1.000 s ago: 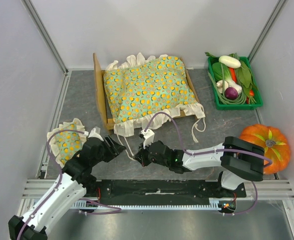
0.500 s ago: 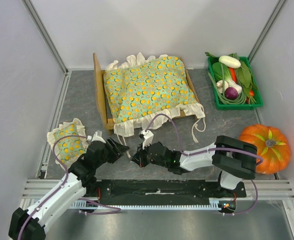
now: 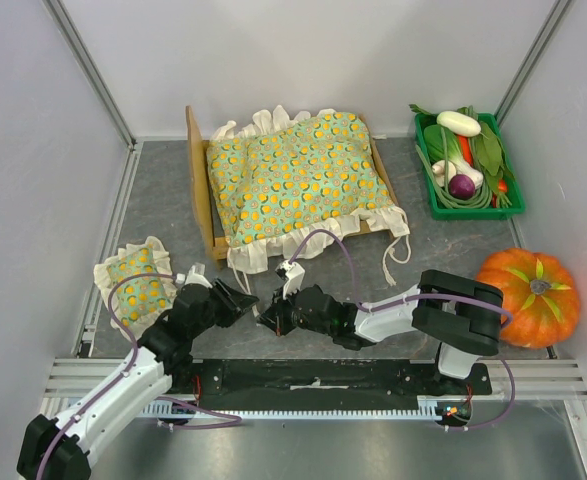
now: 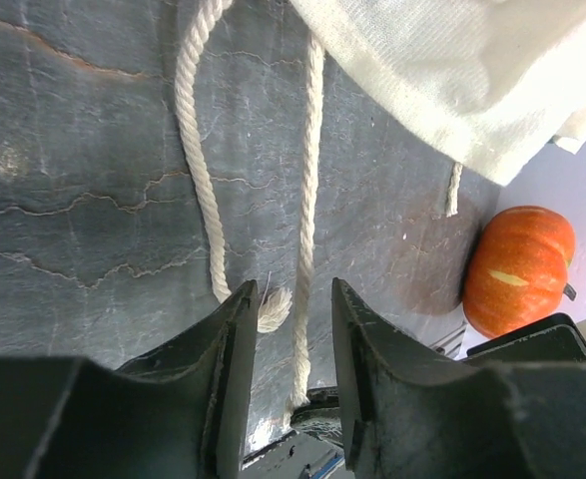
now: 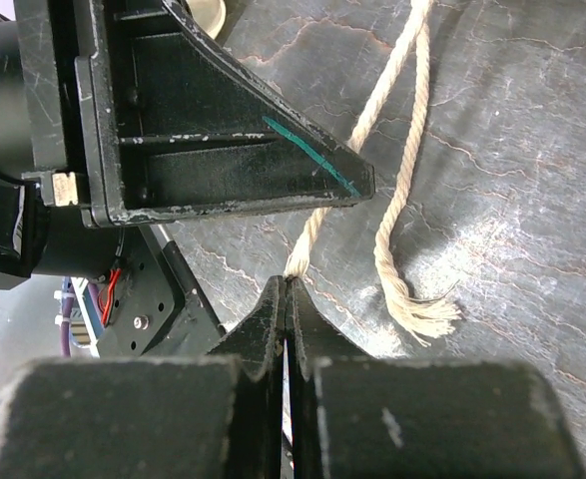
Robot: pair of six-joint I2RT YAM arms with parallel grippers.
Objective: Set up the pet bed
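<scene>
The pet bed [image 3: 197,178], a light-wood frame, stands at the back middle with the green orange-dotted frilled cushion [image 3: 298,180] lying on it. White cords [image 3: 263,285] hang from the cushion's front edge onto the table. My right gripper [image 3: 266,320] [image 5: 291,284] is shut on the end of one cord [image 5: 367,120]. My left gripper [image 3: 241,297] [image 4: 294,299] stands open with that same cord [image 4: 307,230] running between its fingers, close to the right gripper's tip. A second cord's frayed end [image 4: 271,309] lies beside the left finger.
A small matching pillow [image 3: 136,285] lies at the front left, beside my left arm. A green crate of vegetables [image 3: 468,165] stands at the back right. An orange pumpkin [image 3: 528,295] [image 4: 517,269] sits at the right, behind the right arm's elbow.
My left gripper has sunk a little toward the table and narrowed its jaws round the cord. The right gripper has shifted slightly left, still pinching the cord end.
</scene>
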